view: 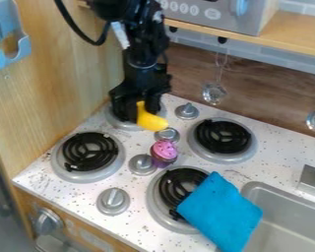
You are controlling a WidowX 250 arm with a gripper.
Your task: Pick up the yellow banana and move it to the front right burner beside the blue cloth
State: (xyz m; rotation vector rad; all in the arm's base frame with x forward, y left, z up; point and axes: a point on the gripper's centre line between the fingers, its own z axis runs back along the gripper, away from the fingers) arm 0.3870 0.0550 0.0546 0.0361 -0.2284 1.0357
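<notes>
From the pink-and-purple toy cupcake [164, 152], bare white speckled stovetop [242, 171] leads toward four o'clock, between two black coil burners. Grey round knobs block twelve and eight o'clock; a bright-blue cloth [220, 212] lies across five. At eleven, the black two-finger gripper [141, 104] and curved yellow object [151, 120] obstruct passage; a hanging metallic utensil [214, 92] intrudes at one.

The gripper [140, 104] holds a yellow toy [151, 120] at the stove's [75, 194] back corner, by the wooden side wall [51, 93]. A pink-topped cupcake [164, 152] stands near it, just beside a knob [141, 165]. A blue cloth [219, 211] lies partly on a burner [157, 209] and reaches the sink's rim [253, 186]. A ladle [214, 93] hangs at the back wall [186, 64].
</notes>
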